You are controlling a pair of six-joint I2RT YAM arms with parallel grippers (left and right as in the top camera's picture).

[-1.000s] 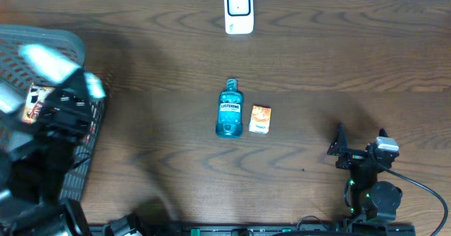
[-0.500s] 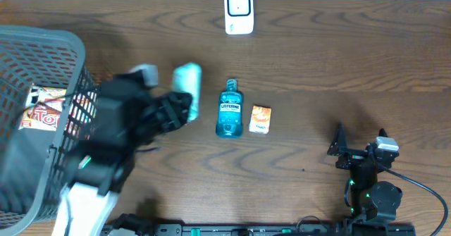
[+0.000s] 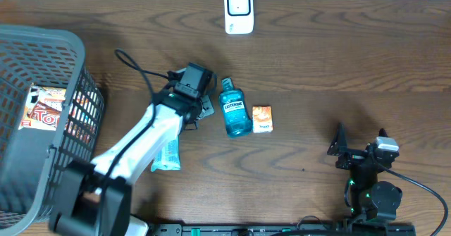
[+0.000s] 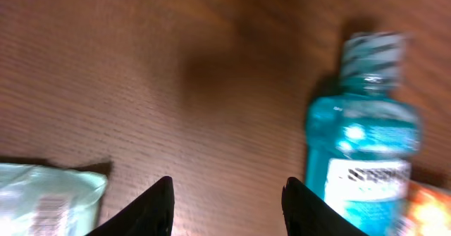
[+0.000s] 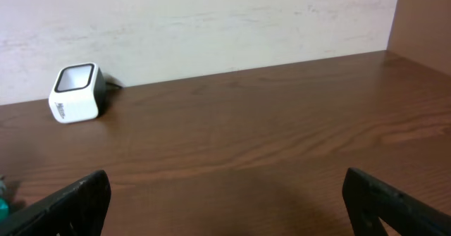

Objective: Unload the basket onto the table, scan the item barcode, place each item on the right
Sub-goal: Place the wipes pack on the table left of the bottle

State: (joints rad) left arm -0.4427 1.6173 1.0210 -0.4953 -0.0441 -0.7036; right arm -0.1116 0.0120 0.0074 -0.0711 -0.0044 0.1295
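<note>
Bottle [image 3: 234, 110] beside spread left end effector [image 4: 227, 188], right end effector [image 5: 229, 209] spread near table [image 3: 317, 67] edge

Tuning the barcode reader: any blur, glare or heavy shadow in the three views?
Overhead: sharp, evenly lit, mouthwash bottle label legible, only soft shadows on the table. Left wrist: blurred throughout, bottle label and pale pouch unreadable, a dark shadow patch on the table. Right wrist: crisp, white scanner clear, no glare; its fingers are dark silhouettes at the bottom corners.

A dark mesh basket [image 3: 49, 33] sits on the wooden table [image 3: 338, 67].
</note>
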